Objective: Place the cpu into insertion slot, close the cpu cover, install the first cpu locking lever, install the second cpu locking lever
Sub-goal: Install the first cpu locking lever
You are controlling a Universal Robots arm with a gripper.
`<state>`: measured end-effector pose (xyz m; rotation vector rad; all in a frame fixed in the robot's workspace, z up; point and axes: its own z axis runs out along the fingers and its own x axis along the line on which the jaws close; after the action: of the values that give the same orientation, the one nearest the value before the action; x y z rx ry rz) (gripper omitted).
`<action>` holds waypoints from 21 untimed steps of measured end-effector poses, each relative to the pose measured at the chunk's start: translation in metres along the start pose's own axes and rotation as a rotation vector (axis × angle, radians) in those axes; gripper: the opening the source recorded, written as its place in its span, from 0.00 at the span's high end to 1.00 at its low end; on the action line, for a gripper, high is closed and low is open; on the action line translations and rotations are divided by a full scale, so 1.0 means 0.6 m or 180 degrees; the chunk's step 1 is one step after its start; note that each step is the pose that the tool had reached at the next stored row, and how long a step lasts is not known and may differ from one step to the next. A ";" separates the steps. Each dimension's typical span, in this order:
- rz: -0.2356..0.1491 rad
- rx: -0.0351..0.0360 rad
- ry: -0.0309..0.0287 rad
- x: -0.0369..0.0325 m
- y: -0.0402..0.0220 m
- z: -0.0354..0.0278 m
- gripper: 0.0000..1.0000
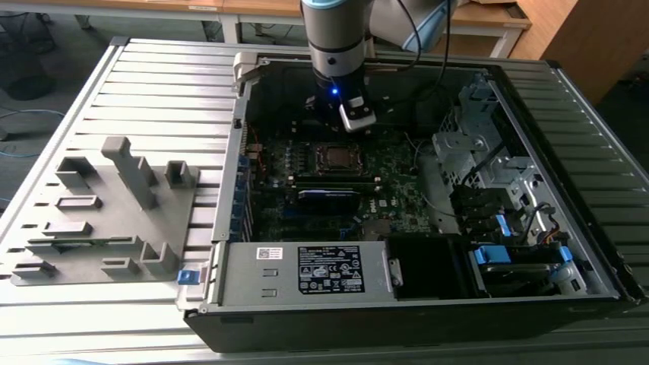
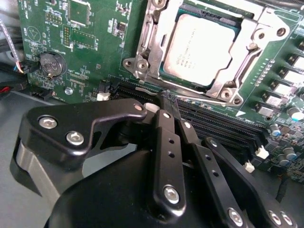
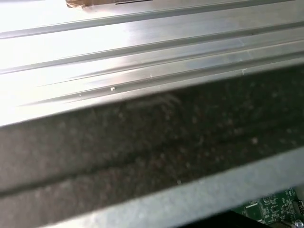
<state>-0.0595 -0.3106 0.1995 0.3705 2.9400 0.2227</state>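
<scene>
**Exterior view:** the arm [image 1: 335, 34] stands at the upper middle of the frame over the open computer case [image 1: 406, 323]; its gripper [image 1: 355, 120] hangs just above the insertion slot [image 1: 318, 157] at the frame's centre; a grey fixture [image 1: 102, 213] lies on the ribbed table [image 1: 152, 84] at the exterior view's left.

**Second wrist view:** you find the black fingers [image 2: 164, 142] drawn together at their tips with nothing between them; the tips lie just beside the memory slots [image 2: 218, 126] and the socket's near edge; whether they touch, you cannot tell; the cpu [image 2: 199, 42] sits in the slot, the cpu cover [image 2: 154, 33] lying flat around it.

**First wrist view:** the table's ribs; the dark case wall [image 3: 142, 152]; a corner of the green board [image 3: 268, 209].
</scene>
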 end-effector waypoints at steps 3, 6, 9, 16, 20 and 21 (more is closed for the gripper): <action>0.0001 0.0000 0.0000 0.000 0.002 0.000 0.89; 0.0002 0.0000 0.0000 0.001 0.003 0.000 0.89; 0.0001 -0.0001 -0.0003 0.001 0.004 0.001 0.89; -0.0003 -0.0009 -0.0036 0.002 0.003 0.003 0.89; -0.0007 -0.0018 -0.0067 0.004 0.002 0.006 0.89; -0.0008 -0.0020 -0.0075 0.005 0.002 0.007 0.89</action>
<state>-0.0611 -0.3083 0.1953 0.3658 2.9157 0.2257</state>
